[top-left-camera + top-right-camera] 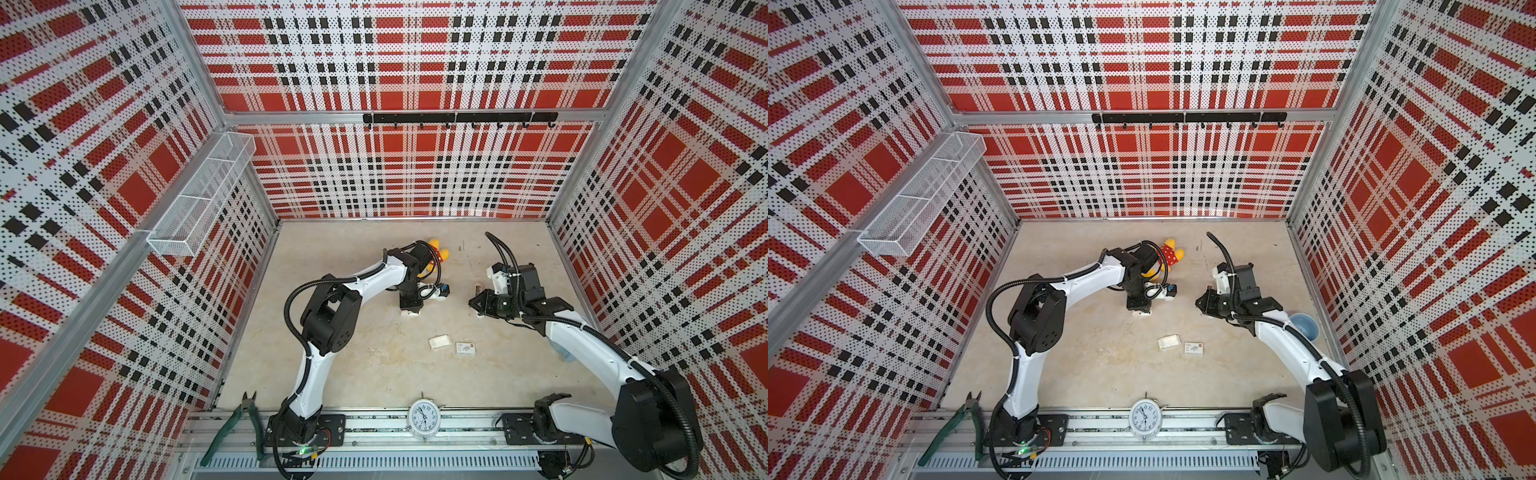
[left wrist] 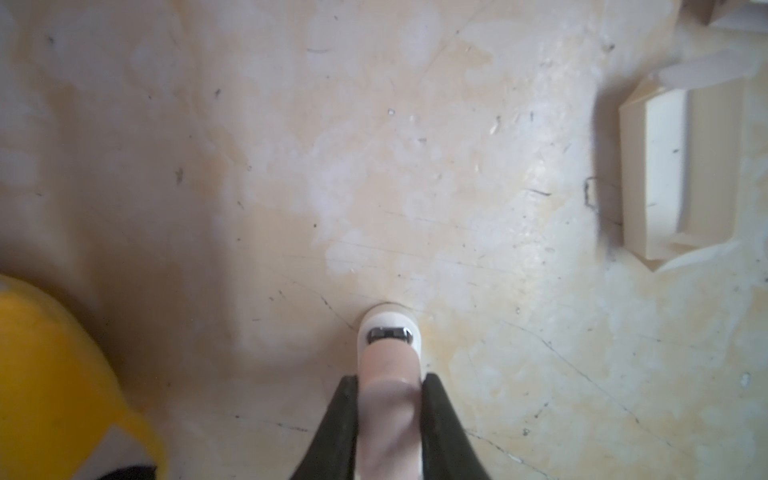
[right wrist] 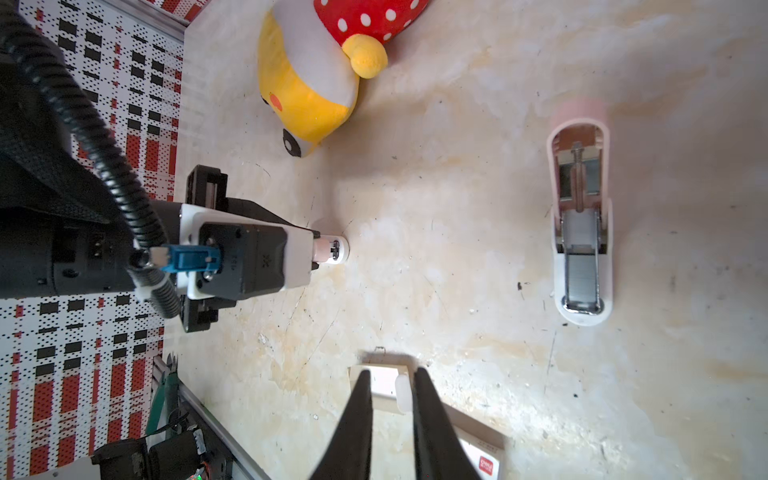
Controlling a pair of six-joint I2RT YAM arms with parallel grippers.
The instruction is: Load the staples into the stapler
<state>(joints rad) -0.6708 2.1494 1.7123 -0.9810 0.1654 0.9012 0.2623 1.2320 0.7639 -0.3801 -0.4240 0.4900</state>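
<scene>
The left gripper [image 2: 388, 376] is clamped on the pink stapler [image 2: 388, 353]. This stapler stands upright at the centre of the table [image 1: 374, 374] in both top views, its white nose touching the surface. The right gripper [image 3: 392, 374] hangs near the second stapler with its jaws slightly apart. They do not pinch the pale piece [image 3: 403, 392] seen between them. The second stapler [image 3: 582, 224] lies opened just right of centre, with staples [image 3: 580, 266] in its channel.
</scene>
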